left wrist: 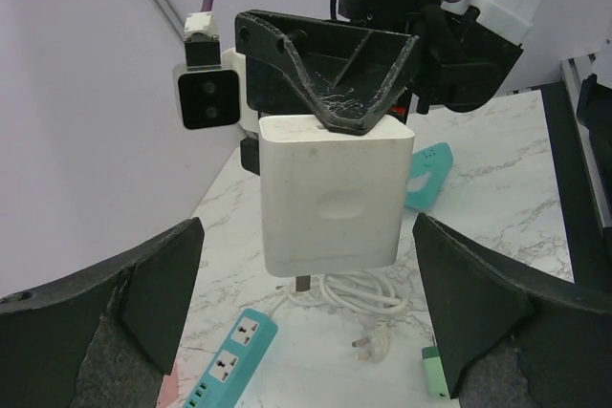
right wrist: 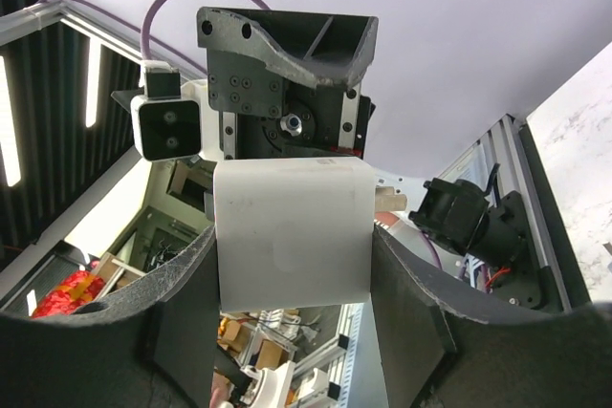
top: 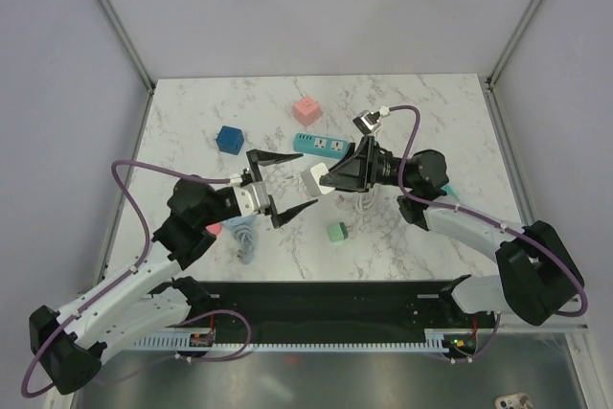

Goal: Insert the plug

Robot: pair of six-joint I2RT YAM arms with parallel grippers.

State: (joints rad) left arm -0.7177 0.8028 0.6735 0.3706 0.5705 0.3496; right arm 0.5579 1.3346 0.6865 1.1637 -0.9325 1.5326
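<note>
Plug: white rounded block, one pin beneath, centre frame; right gripper jaws were clamped on it. Left gripper jaws stood wide apart, empty.

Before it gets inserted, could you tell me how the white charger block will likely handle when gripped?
The white charger block looks rigid, so it probably won't deform. Its smooth faces may slip or twist in the right hand, which grips only one end.

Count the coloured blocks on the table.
3: pink block at the far middle, blue block left of it, green block nearer. A pinkish scrap beside the left arm may be another.
</note>
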